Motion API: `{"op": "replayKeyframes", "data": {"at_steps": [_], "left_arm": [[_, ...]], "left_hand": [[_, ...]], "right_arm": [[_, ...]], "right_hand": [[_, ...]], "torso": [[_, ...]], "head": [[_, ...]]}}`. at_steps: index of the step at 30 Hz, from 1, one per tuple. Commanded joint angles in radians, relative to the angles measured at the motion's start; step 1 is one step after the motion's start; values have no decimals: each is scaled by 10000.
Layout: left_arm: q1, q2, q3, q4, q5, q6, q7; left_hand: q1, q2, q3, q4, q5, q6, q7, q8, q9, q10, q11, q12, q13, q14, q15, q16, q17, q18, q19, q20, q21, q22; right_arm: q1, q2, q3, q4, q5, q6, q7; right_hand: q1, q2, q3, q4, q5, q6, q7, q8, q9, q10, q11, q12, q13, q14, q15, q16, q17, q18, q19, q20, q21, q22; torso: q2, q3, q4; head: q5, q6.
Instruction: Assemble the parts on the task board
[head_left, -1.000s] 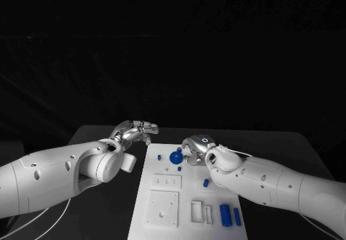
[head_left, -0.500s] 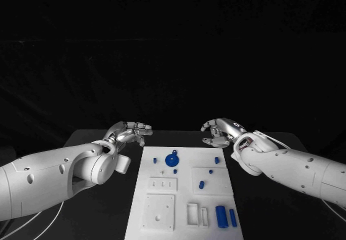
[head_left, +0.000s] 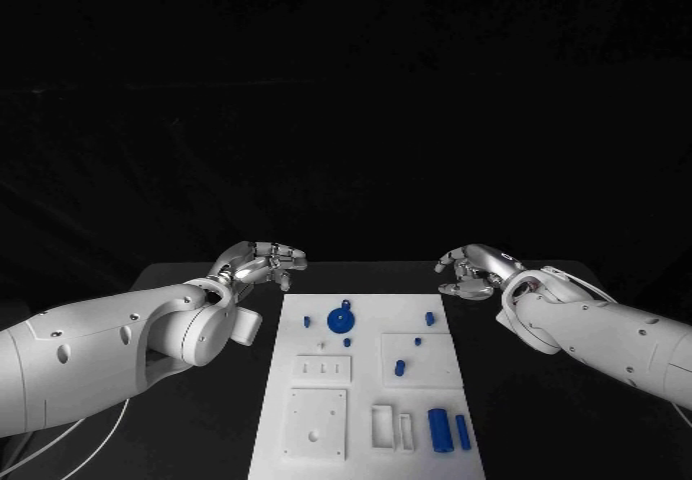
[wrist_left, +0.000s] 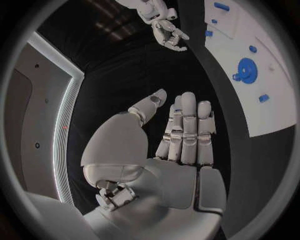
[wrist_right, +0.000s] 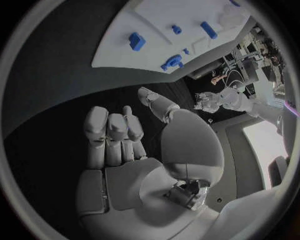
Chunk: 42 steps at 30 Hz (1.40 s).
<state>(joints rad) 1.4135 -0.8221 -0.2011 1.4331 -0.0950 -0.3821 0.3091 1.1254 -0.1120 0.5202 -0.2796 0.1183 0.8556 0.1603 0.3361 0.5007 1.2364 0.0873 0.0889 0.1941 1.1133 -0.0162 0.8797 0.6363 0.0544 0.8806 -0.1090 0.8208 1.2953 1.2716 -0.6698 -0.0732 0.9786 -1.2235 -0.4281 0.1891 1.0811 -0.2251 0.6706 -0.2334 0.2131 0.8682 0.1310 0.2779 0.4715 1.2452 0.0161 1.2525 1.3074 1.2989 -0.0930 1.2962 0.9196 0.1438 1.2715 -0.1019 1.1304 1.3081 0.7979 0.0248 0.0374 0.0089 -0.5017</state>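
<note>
Task board (head_left: 361, 400) between both empty, spread hands

Table (head_left: 202, 400): black, flat and dark all over.
Back: a black curtain (head_left: 346, 130) hangs behind the table, with soft folds.
Wall (wrist_left: 28, 125): grey, off to one side.
Light: a thin bright strip (wrist_left: 62, 145) runs along the edge of the grey wall.
</note>
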Motion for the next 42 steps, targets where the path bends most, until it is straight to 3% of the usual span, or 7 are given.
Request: {"op": "replayKeyframes", "data": {"at_steps": [1, 6, 13, 20, 23, 32, 42], "left_arm": [[6, 3, 6, 13, 30, 237, 188], [0, -32, 3, 2, 52, 313, 203], [-4, -47, 2, -12, 52, 311, 208], [-15, -44, 2, 2, 52, 341, 194], [-18, -46, 2, 7, 52, 340, 184], [-18, -80, 2, 50, 52, 328, 190], [-17, -85, 3, 54, 52, 306, 187]], "left_hand": [[-90, 35, -80, -12, -125, -8, 7, -68, -24, -17, 34, -50, -11, 15, -24, 66, -20, 332, -18, -42, 42, -20], [-167, 10, -106, -2, -174, -87, 45, -144, -53, -116, 68, -138, -36, 14, 2, 71, -40, 322, -21, -48, 42, -48], [-331, -123, -164, 62, -182, -135, 85, -198, -70, -207, 101, -201, -58, 8, 30, 76, -61, 321, -21, -34, 49, -73], [-377, -167, -164, 88, -185, -178, 107, -236, -81, -268, 119, -222, -72, 0, 47, 76, -74, 332, -21, -23, 54, -87], [-385, -170, -161, 95, -184, -190, 113, -245, -83, -279, 122, -223, -74, 1, 50, 78, -77, 335, -21, -21, 55, -90], [-398, -177, -151, 111, -182, -234, 134, -278, -93, -294, 127, -219, -76, 4, 54, 85, -83, 344, -17, -15, 62, -98], [-404, -175, -140, 123, -179, -271, 150, -304, -100, -298, 128, -214, -77, 10, 54, 93, -86, 352, -15, -12, 68, -104]], "right_arm": [[-132, 50, 0, -150, 26, 698, 296], [-411, 112, -1, -427, -30, 1015, 302], [-707, 180, -2, -591, -36, 1095, 328], [-829, 306, -3, -682, -37, 1149, 289], [-879, 337, -3, -699, -38, 1203, 282], [-1024, 507, -11, -785, -38, 1310, 267], [-1045, 656, -47, -876, -238, 1068, 135]], "right_hand": [[87, 61, -44, -80, 90, 69, -53, 33, -15, -48, -26, -67, 261, 3, -28, -67, 19, 1180, -62, 21, 53, 173], [100, 79, -100, -132, 148, 66, -75, 29, -27, -77, -46, -95, 239, 2, -45, -78, 28, 1180, -81, 41, 58, 173], [61, 131, -324, -279, 454, -24, -95, -20, -71, -161, -67, -161, 189, -12, -68, -113, 53, 1180, -133, 76, 68, 170], [42, 170, -393, -312, 429, -50, -99, -32, -83, -173, -71, -169, 182, -16, -72, -127, 60, 1180, -145, 83, 68, 166], [23, 220, -478, -349, 134, -49, -100, -29, -96, -183, -71, -174, 175, -15, -73, -144, 76, 1180, -163, 92, 65, 160], [3, 287, -507, -346, -56, -34, -101, -21, -109, -178, -73, -164, 178, -12, -75, -158, 93, 1180, -178, 100, 60, 153], [-131, 411, -536, -230, -162, -36, -96, -26, -129, -170, -71, -150, 184, -9, -74, -168, 115, 1180, -175, 104, 58, 146]], "torso": [[-2, 37, -24], [-1, 21, -6], [-8, -17, 6], [-4, -21, 8], [-10, -27, 1], [3, -31, 2], [-13, -40, -6]], "head": [[-29, -41], [-39, -116], [-11, -115], [-10, -110], [-10, -144], [5, -160], [37, -225]]}}
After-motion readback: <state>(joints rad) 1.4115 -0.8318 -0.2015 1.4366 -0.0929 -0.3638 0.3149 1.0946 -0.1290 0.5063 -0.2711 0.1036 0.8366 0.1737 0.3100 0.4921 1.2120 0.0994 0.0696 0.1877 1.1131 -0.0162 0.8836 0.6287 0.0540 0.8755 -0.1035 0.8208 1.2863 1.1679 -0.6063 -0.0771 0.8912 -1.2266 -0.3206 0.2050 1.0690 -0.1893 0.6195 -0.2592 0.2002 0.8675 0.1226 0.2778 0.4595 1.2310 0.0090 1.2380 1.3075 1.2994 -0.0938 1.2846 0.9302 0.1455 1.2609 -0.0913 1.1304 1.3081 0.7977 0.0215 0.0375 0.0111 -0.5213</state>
